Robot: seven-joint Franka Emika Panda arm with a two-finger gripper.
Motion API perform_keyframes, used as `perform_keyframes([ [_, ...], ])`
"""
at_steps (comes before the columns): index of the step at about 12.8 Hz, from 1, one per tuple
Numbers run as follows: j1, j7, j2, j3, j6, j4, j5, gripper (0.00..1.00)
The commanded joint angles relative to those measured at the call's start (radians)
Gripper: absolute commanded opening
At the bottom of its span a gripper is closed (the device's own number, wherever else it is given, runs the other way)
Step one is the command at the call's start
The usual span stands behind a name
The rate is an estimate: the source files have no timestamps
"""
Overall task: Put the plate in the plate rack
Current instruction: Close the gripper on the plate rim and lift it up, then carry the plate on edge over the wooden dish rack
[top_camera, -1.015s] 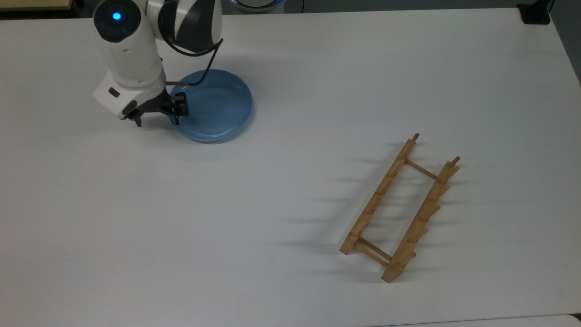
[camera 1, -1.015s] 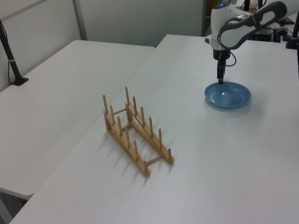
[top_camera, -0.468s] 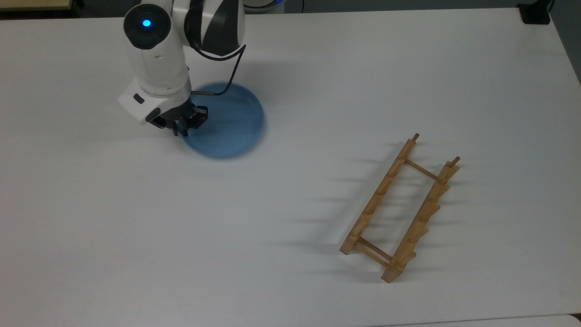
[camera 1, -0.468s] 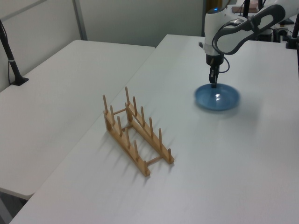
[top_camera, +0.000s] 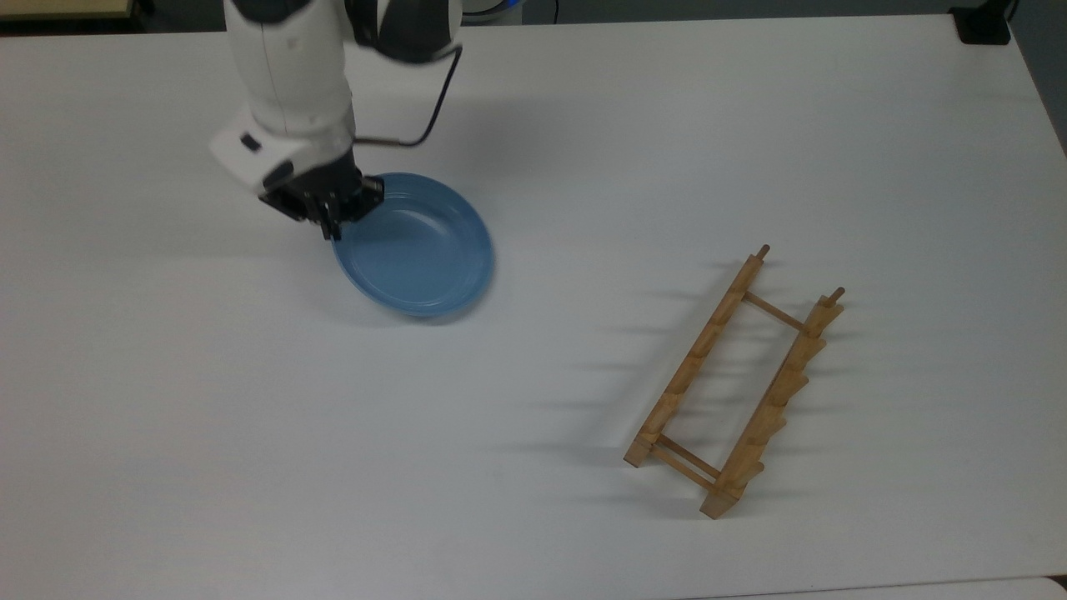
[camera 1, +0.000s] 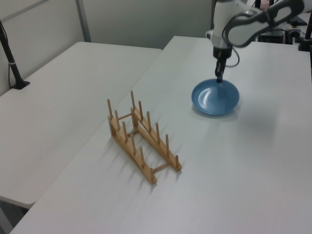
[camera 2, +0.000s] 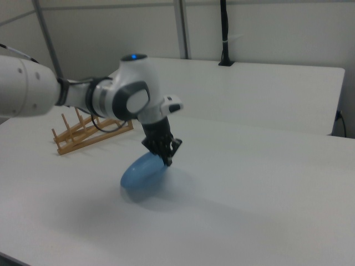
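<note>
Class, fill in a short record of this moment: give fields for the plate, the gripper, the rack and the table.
plate: blue plate, lifted and tilted, held by its rim
gripper: gripper shut on the plate's rim, at the top view's left
rack: wooden rack with upright pegs, no plate in it, well apart from the plate
table: white table, the rack standing on it

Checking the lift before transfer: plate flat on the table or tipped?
Tipped. The plate hangs by its rim from the tool, tilted, far edge low; the left view shows its inside facing the plate rack.
</note>
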Motion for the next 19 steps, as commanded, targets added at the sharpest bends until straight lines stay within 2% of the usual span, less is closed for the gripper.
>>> perform_keyframes([
  [1, 0.007, 0.073, -0.19, 0.041, -0.066, 0.02, 0.013, 0.0],
  [4, 0.008, 0.246, -0.214, 0.13, -0.057, 0.101, -0.017, 0.0],
  [5, 0.008, 0.315, -0.217, 0.176, -0.056, 0.138, -0.084, 0.0],
  [7, 0.008, 0.392, -0.217, 0.246, -0.036, 0.147, -0.223, 0.0],
  [11, 0.019, 0.555, -0.197, 0.334, 0.13, 0.147, -0.541, 0.0],
  [12, 0.036, 0.607, -0.194, 0.337, 0.15, 0.149, -0.636, 0.0],
  [13, 0.071, 0.694, -0.183, 0.339, 0.159, 0.155, -0.778, 0.0],
  [17, 0.158, 0.912, -0.124, 0.342, 0.164, 0.164, -1.133, 0.0],
  [18, 0.202, 1.008, -0.076, 0.342, 0.162, 0.213, -1.243, 0.0],
  [19, 0.224, 1.075, -0.042, 0.342, 0.161, 0.233, -1.314, 0.0],
])
